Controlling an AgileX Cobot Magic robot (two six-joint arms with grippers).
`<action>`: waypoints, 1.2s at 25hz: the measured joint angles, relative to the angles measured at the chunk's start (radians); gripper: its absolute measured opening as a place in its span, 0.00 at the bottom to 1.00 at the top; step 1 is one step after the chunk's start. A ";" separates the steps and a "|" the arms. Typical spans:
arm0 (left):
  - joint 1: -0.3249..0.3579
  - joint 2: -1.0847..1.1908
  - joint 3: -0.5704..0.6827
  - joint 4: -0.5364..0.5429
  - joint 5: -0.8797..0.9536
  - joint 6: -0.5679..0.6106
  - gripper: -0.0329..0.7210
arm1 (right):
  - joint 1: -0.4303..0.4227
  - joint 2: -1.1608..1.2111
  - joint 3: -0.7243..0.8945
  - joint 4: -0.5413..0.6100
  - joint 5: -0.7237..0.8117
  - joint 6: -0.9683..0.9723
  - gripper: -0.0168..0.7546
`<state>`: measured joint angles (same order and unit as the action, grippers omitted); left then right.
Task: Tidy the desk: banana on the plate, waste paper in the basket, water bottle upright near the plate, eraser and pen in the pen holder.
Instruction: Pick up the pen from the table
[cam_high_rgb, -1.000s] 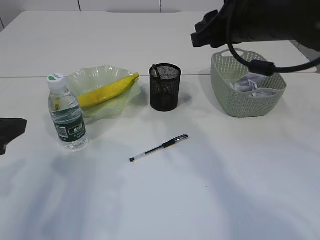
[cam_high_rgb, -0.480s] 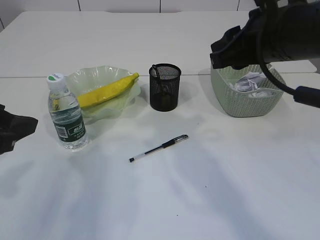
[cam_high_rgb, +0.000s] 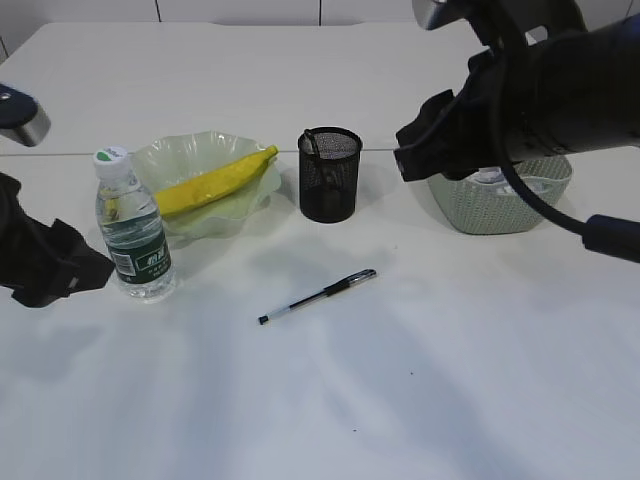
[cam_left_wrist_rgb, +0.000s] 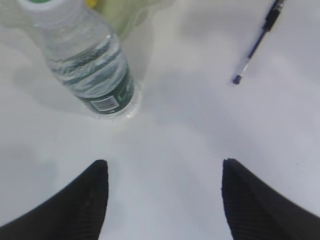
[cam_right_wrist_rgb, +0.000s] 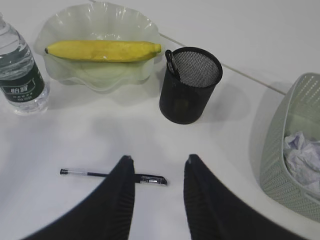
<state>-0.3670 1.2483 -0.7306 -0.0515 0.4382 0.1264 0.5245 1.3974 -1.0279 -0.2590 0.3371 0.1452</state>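
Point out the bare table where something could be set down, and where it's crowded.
Free: the wide near table in front of the pen, and the far strip behind the plate. Crowded: the row of bottle, plate, pen holder and basket.

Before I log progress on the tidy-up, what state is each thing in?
Banana: lying on the plate.
Water bottle: upright, capped, beside the plate.
Pen: flat on the table, capped.
Pen holder: upright.
Waste paper: in the basket.
Left claw: open, empty.
Right claw: open, empty.
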 joint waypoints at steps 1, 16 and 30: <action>0.000 0.020 -0.014 -0.040 0.012 0.056 0.72 | 0.000 0.000 0.000 0.007 0.009 -0.008 0.35; -0.001 0.211 -0.160 -0.246 0.090 0.358 0.71 | 0.001 -0.070 0.031 0.070 0.120 -0.064 0.35; -0.091 0.412 -0.286 -0.284 0.094 0.432 0.71 | 0.001 -0.085 0.033 0.189 0.226 -0.154 0.35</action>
<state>-0.4581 1.6599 -1.0170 -0.3357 0.5317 0.5586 0.5251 1.3122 -0.9952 -0.0695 0.5634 -0.0091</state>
